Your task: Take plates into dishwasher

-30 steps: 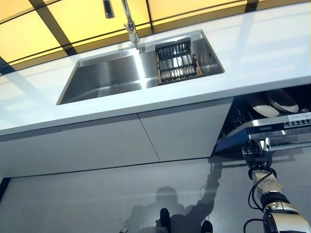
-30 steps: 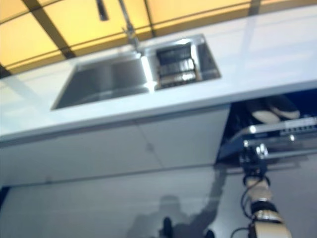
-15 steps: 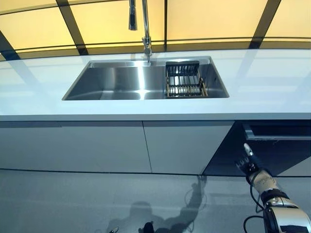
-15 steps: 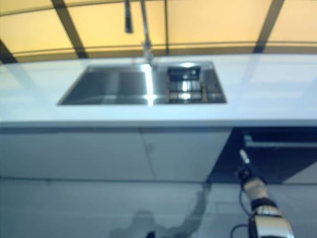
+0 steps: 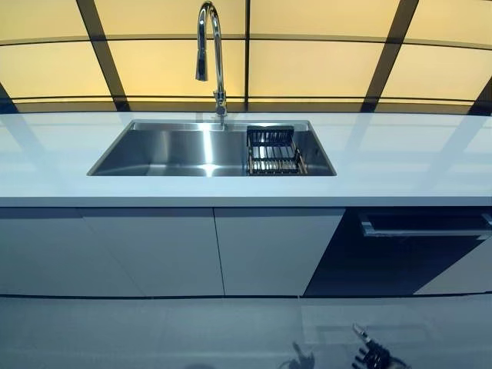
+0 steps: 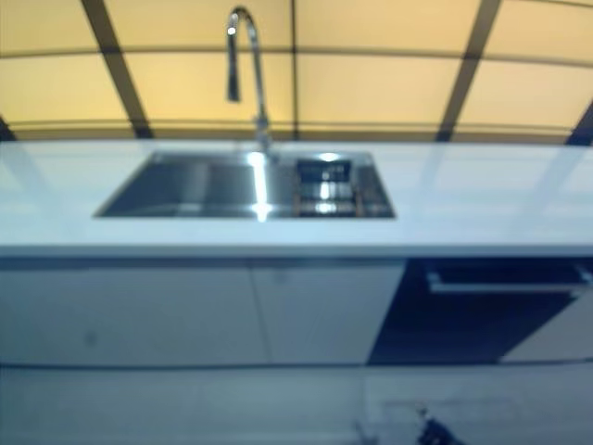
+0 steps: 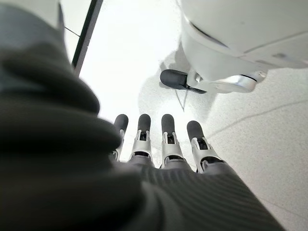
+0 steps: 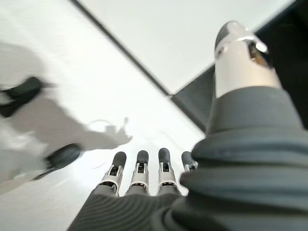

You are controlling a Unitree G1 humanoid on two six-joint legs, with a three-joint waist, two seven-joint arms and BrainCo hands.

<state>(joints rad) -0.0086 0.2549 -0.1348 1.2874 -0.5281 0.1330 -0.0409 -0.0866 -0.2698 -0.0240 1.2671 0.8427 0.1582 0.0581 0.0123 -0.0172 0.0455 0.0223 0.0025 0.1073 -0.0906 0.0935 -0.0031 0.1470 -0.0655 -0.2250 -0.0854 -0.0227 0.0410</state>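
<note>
No plate shows in any view. The dishwasher (image 5: 403, 257) is under the counter at the right; its dark front is closed, with a silver handle (image 5: 423, 225) along the top. My right hand (image 5: 370, 355) hangs low in front of it, near the floor, clear of the door. In the right wrist view the right hand (image 8: 144, 168) has straight fingers and holds nothing. My left hand (image 7: 154, 137) shows only in the left wrist view, fingers straight, pointing down at the floor, empty.
A white countertop (image 5: 400, 161) runs across the view. A steel sink (image 5: 173, 150) sits in it with a tall faucet (image 5: 209, 54) and a dark dish rack (image 5: 273, 151) at its right end. White cabinet doors (image 5: 154, 250) are below the sink.
The camera has levelled out. The dishwasher, open with plates showing one second ago, is now closed. My right hand has come off the door and dropped toward the floor.
</note>
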